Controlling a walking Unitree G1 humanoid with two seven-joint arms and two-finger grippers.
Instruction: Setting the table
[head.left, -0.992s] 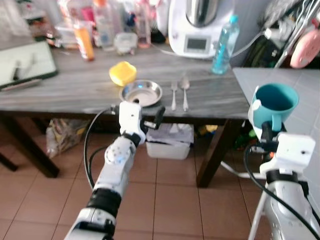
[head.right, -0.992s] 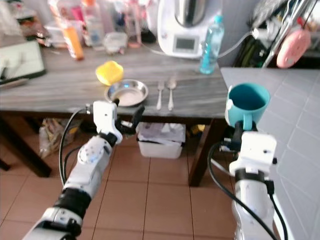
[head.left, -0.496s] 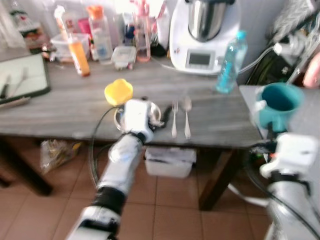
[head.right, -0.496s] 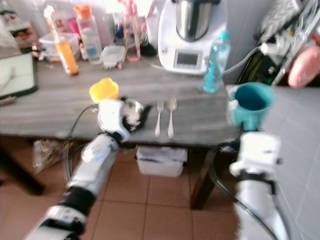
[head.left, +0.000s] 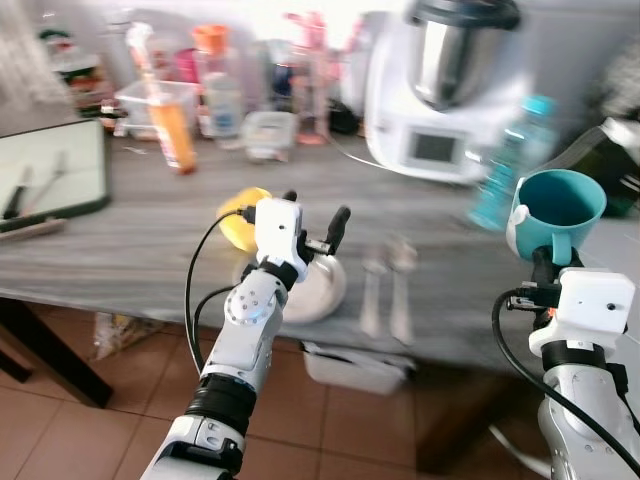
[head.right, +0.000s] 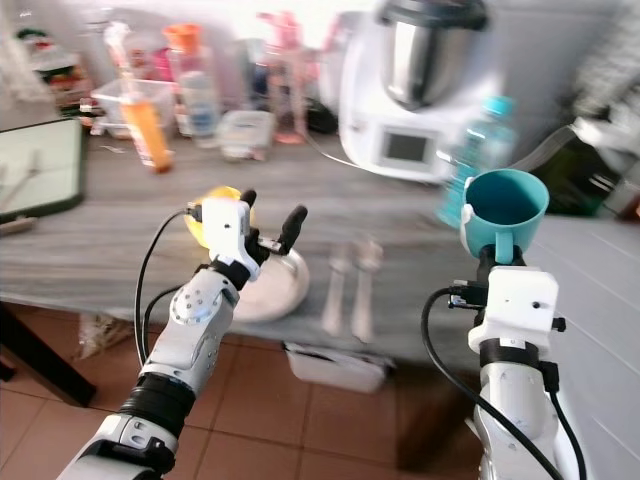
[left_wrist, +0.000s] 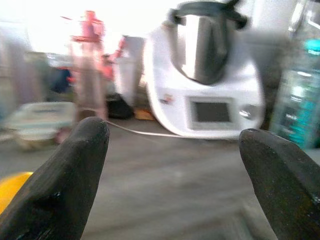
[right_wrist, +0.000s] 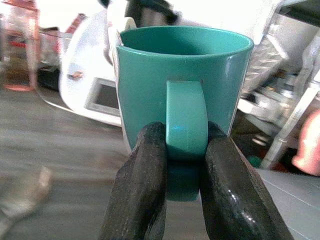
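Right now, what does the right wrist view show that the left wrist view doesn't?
Right wrist view: the teal mug, its handle pinched between the right gripper's black fingers, and a blurred spoon on the table. Left wrist view: the left gripper's fingers spread apart with nothing between them, a yellow object at the edge, and a blue water bottle. Both share the white kitchen machine and the grey wooden table.

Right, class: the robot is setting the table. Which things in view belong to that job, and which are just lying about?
Part of the job:
teal mug, held by the right gripper
metal plate
yellow bowl
fork
spoon
left gripper, open

Just lying about:
kitchen machine
water bottle
orange bottle
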